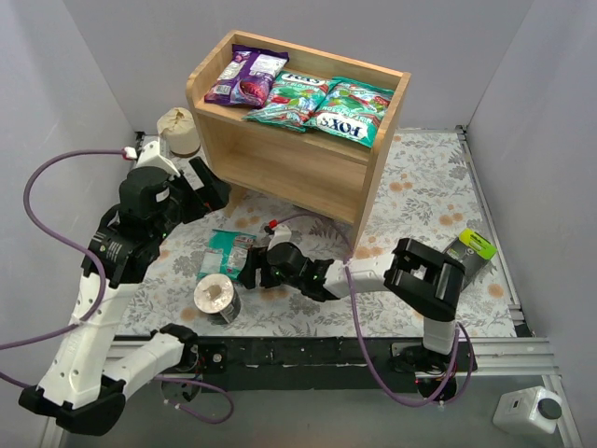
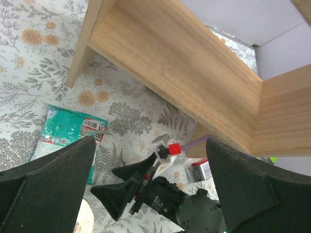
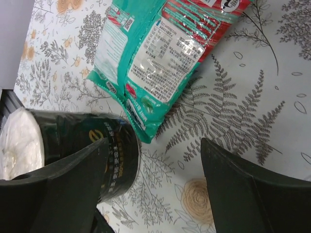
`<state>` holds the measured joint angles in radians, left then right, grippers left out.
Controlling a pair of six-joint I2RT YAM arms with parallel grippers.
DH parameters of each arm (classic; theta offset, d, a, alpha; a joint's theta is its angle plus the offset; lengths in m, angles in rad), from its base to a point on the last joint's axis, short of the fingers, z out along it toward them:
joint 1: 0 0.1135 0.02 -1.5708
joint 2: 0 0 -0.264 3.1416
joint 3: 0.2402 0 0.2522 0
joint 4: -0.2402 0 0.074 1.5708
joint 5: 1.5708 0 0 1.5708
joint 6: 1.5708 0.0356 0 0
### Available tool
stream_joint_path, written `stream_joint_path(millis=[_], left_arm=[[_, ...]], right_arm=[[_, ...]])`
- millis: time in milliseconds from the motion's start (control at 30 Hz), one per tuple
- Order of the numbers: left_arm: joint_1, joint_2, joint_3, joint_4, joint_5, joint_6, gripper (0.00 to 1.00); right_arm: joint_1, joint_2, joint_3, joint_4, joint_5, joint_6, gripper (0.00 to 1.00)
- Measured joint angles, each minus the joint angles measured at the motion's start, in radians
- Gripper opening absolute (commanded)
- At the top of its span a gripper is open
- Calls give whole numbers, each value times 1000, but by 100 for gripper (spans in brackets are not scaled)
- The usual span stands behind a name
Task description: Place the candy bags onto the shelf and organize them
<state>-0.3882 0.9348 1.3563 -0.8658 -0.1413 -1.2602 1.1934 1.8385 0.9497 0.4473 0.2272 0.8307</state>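
Teal candy bag (image 2: pixel 65 132) flat on floral tablecloth (image 2: pixel 29 82), near wooden shelf (image 2: pixel 184 73) foot.

Black-and-white arms (image 1: pixel 84 327) with looping purple cables (image 1: pixel 93 152)

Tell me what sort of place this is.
Probably a robot test cell, not a shop: grey panels wall in a floral-covered table, the left arm and right arm stand at its near edge, and a small wooden shelf holds candy bags.

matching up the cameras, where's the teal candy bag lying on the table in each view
top external: teal glossy plastic candy bag, left of centre
left wrist: lower left
right wrist: top centre
shared landmark: dark round roll beside it, top and right wrist views
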Motion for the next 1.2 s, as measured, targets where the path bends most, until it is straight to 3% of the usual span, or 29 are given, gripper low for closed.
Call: stream_joint_path(millis=[267, 567, 667, 733, 767, 833, 1200], left_arm=[[0, -112, -58, 46, 15, 18, 98], [0, -246, -260, 180, 64, 105, 98], [0, -245, -273, 206, 68, 115, 98], [0, -241, -274, 220, 69, 119, 98], [0, -238, -276, 225, 68, 120, 98], [0, -238, -282, 235, 67, 120, 98], [0, -259, -284, 244, 35, 103, 98]], right_arm=[[0, 134, 151, -3, -19, 31, 76], [-2, 230, 243, -26, 12, 103, 76], [-2, 236, 247, -26, 25, 124, 64], [-4, 243, 248, -23, 31, 131, 40], [-5, 247, 248, -24, 32, 133, 19], [-9, 261, 247, -25, 32, 151, 2], [-2, 228, 231, -28, 97, 109, 1]])
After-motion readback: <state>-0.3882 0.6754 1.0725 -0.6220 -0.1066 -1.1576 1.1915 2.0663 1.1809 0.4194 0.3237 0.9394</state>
